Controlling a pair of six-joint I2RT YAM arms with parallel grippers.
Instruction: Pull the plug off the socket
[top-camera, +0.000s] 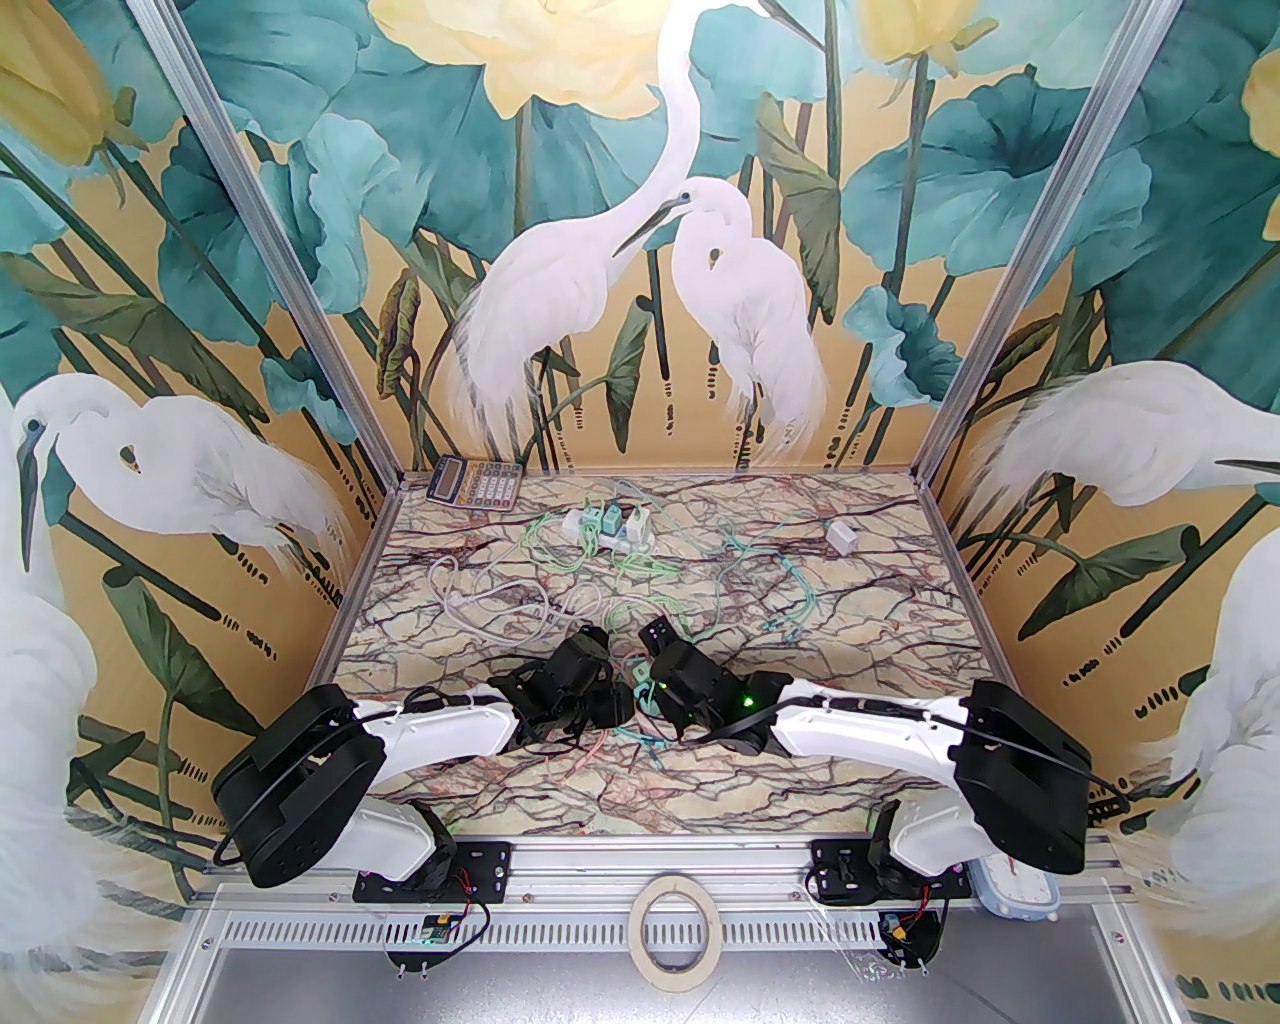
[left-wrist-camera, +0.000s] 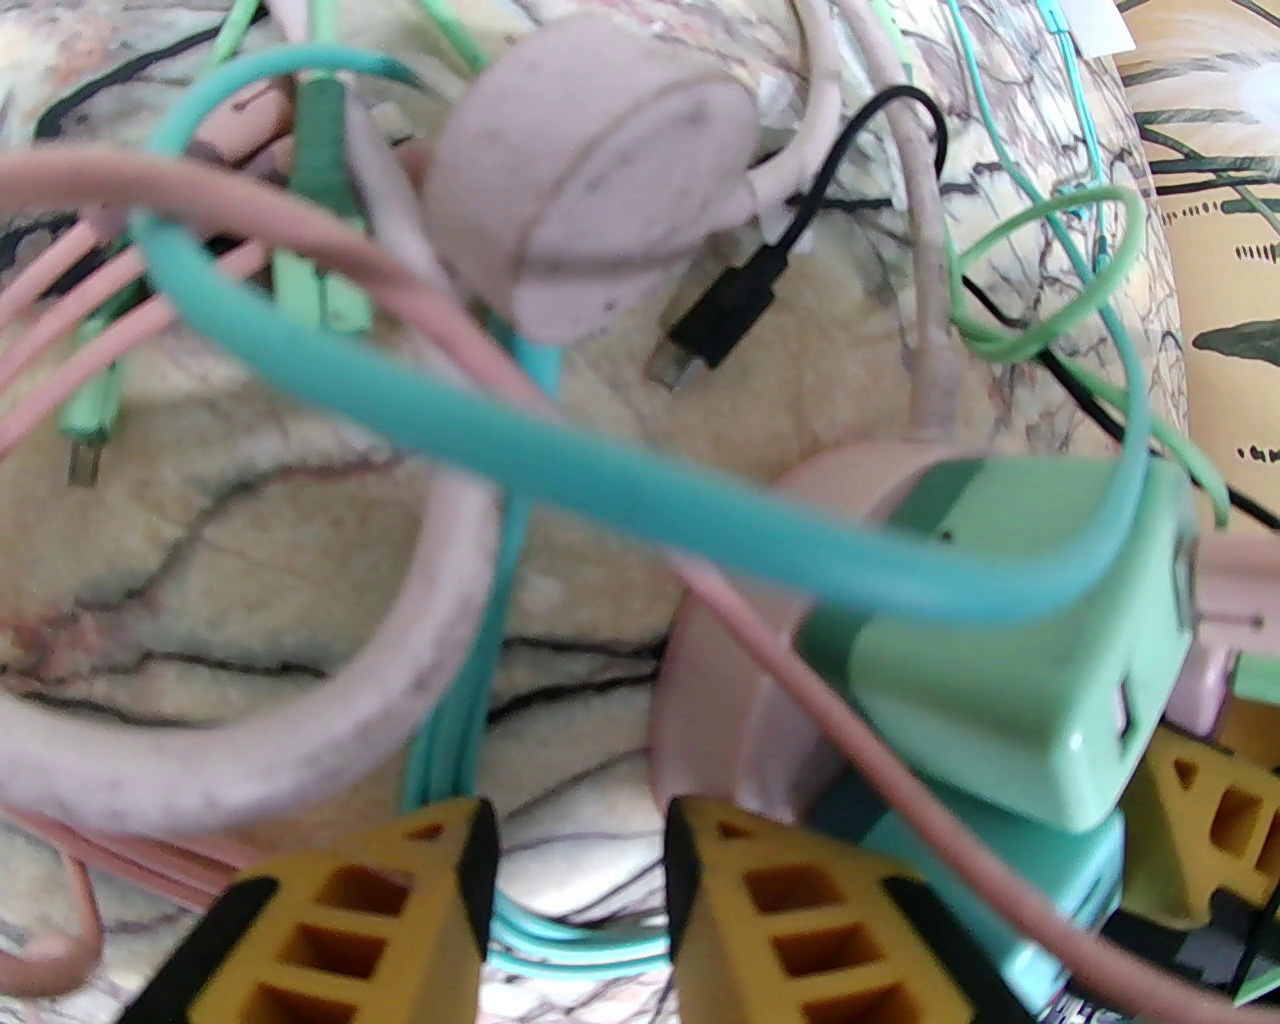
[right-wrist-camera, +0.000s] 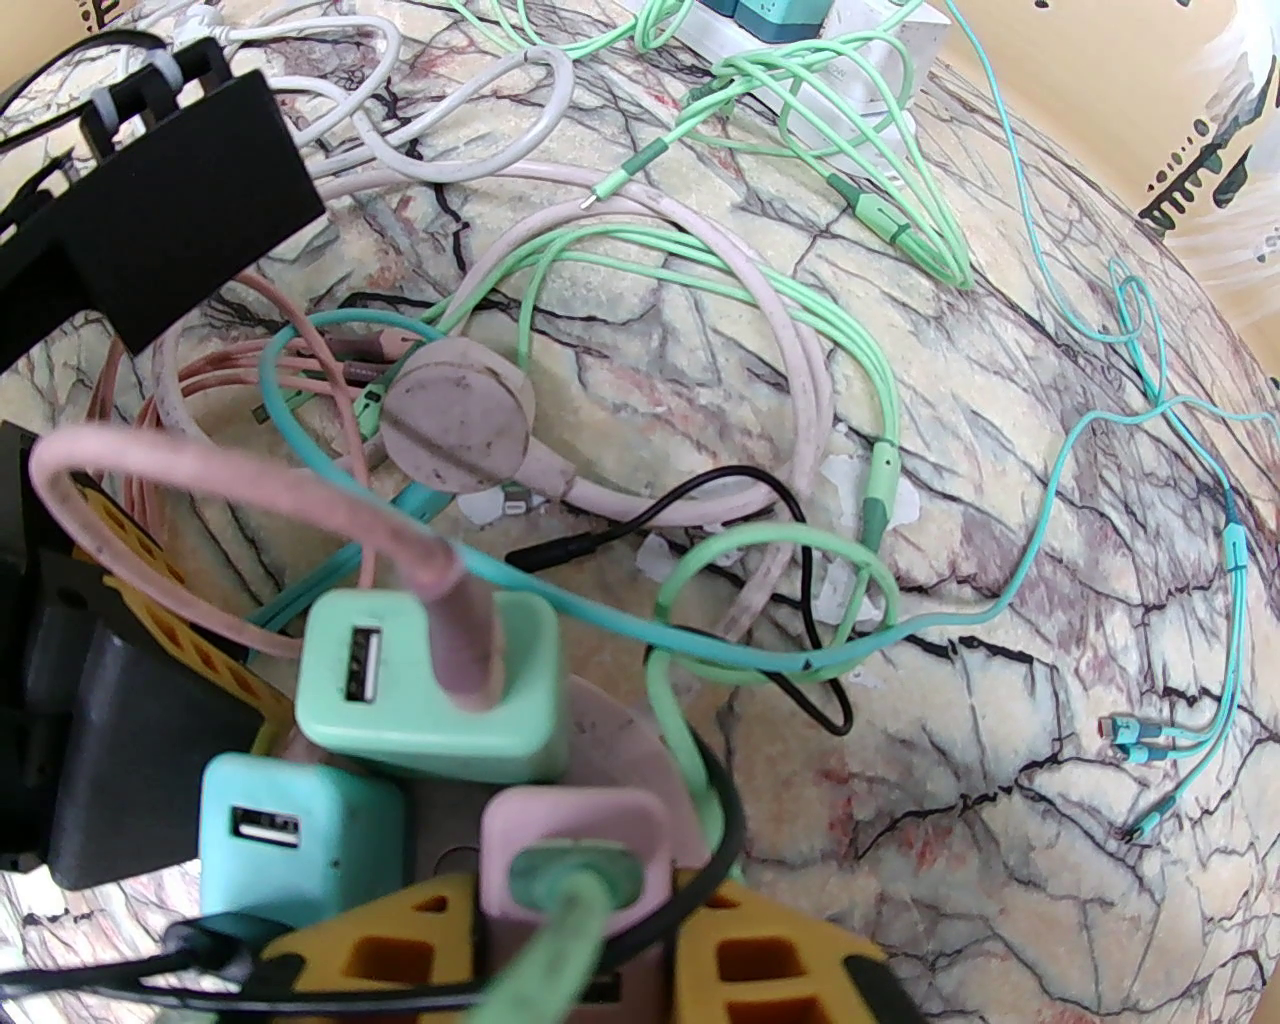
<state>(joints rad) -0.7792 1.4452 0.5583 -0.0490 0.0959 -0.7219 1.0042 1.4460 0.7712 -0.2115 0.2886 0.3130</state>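
Observation:
A round pink socket (right-wrist-camera: 615, 735) lies near the table's front middle and carries three USB adapters. My right gripper (right-wrist-camera: 575, 895) is shut on the pink plug (right-wrist-camera: 575, 830), which has a green cable in its top. Beside it stand a light green adapter (right-wrist-camera: 430, 690) with a pink cable and a teal adapter (right-wrist-camera: 300, 830). My left gripper (left-wrist-camera: 580, 825) sits just left of the socket (left-wrist-camera: 715, 700), its yellow fingers (left-wrist-camera: 440, 880) a little apart. Teal cables (left-wrist-camera: 455, 740) run through the gap, and nothing is clearly pinched. In the top view both grippers (top-camera: 600, 695) (top-camera: 650, 700) meet over the tangle.
Loose pink, green, teal, black and white cables sprawl around the socket. A flat round pink cord plug (right-wrist-camera: 455, 420) lies just beyond. At the back lie a white power strip (top-camera: 610, 530) with adapters, a white adapter (top-camera: 840, 537) and a calculator (top-camera: 475, 482).

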